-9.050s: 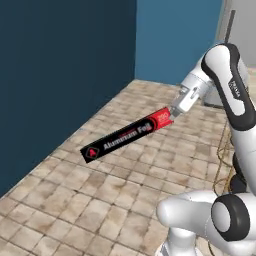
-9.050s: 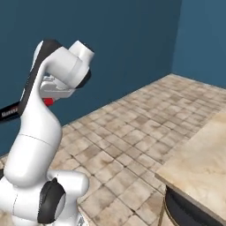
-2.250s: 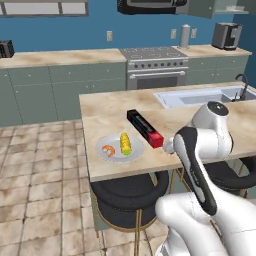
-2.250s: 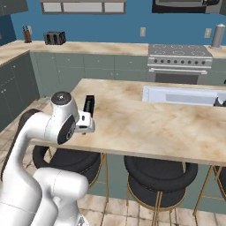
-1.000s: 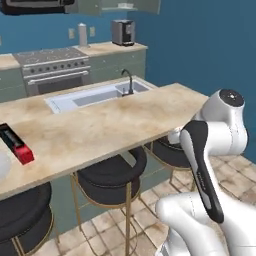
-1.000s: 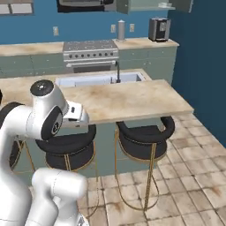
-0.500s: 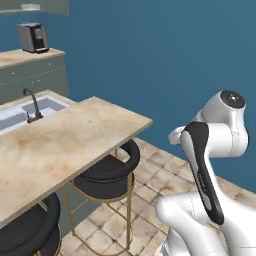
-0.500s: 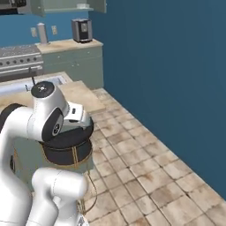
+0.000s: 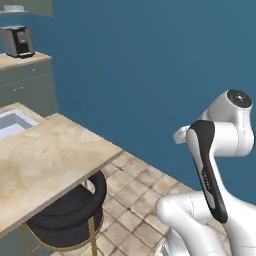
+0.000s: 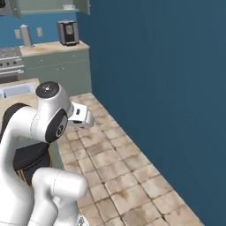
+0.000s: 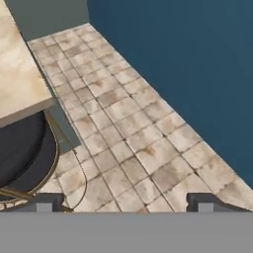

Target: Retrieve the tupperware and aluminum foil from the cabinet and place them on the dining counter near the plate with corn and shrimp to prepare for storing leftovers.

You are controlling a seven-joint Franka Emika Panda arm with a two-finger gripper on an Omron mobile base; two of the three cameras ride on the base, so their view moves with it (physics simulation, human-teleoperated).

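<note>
Blue wall [image 9: 150,75] and tiled floor [image 9: 145,195] are seen in the left base view, with the dining counter [image 9: 45,160] corner over a black stool [image 9: 70,212]. From the right base, a coffee machine [image 10: 67,32] is seen. In the hand view, the gripper [image 11: 123,203] is spread wide, empty, above the floor.

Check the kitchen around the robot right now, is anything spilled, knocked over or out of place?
Nothing stands out. The dining counter is bare at this end, the black stool stands upright under it, the tiled floor is clean, and the gripper is open and holds nothing.
</note>
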